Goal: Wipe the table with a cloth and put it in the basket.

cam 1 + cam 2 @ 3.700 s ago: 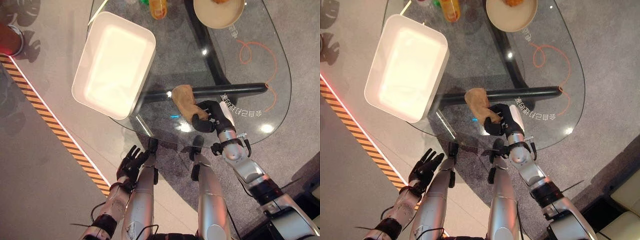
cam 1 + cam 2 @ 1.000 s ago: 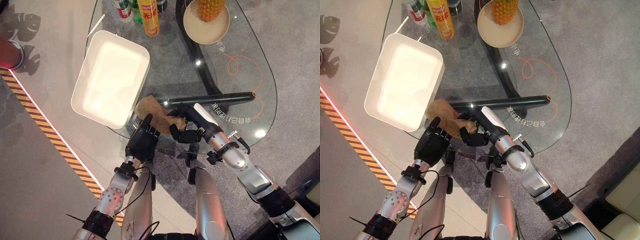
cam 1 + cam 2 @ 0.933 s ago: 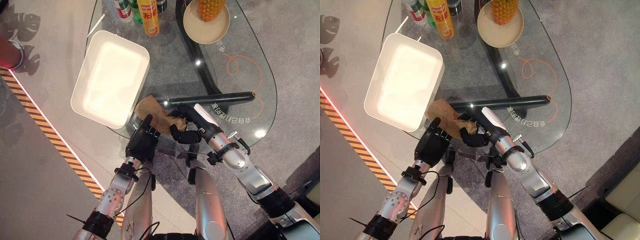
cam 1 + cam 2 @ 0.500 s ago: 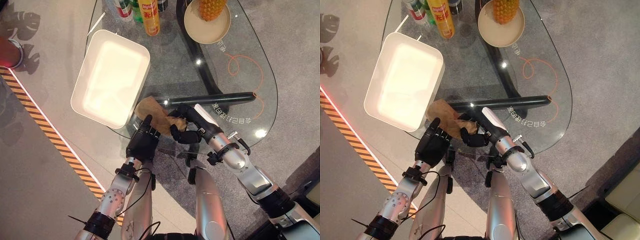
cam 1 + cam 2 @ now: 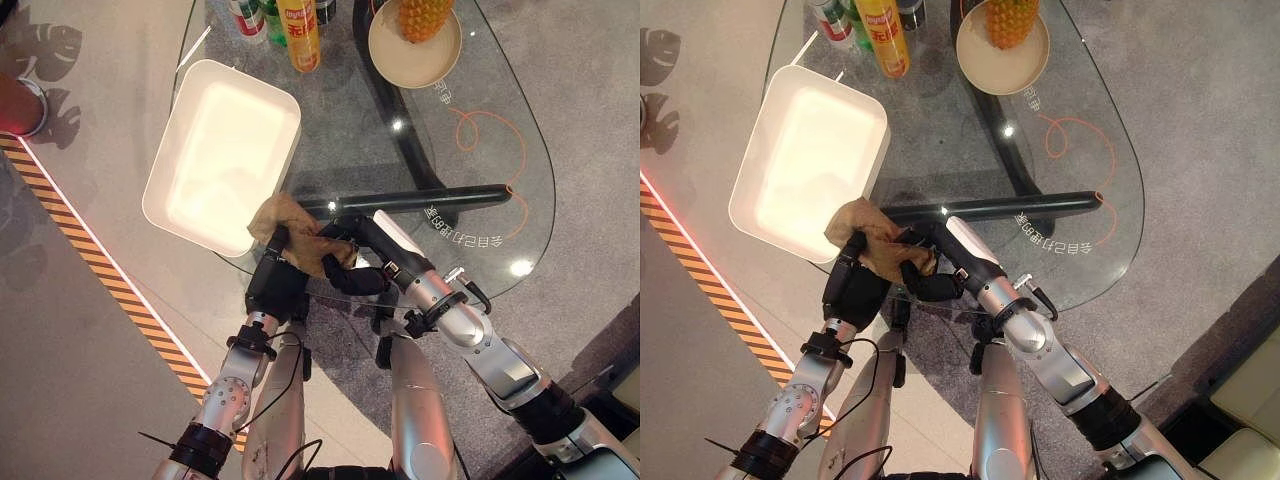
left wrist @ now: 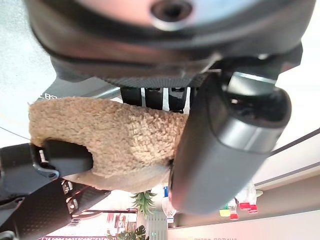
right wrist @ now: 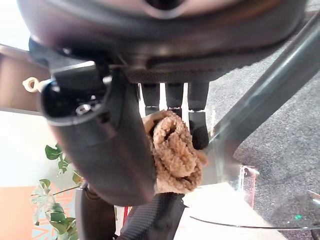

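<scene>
You're over a glass table (image 5: 480,150); the white basket (image 5: 222,150) lies just beyond your left hand (image 5: 275,285), bottles (image 5: 298,30) and a pineapple bowl (image 5: 415,45) farther off. Both that hand and your right hand (image 5: 355,255) curl round the tan cloth (image 5: 300,235) between them at the near edge.

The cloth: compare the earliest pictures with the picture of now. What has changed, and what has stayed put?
The cloth has been carried from the middle of the glass table toward the white basket. The left hand, at first down beside the table, has risen and taken hold of it; the right hand keeps its grip, so both now hold it. The basket, bottles and bowl stayed in place.
</scene>
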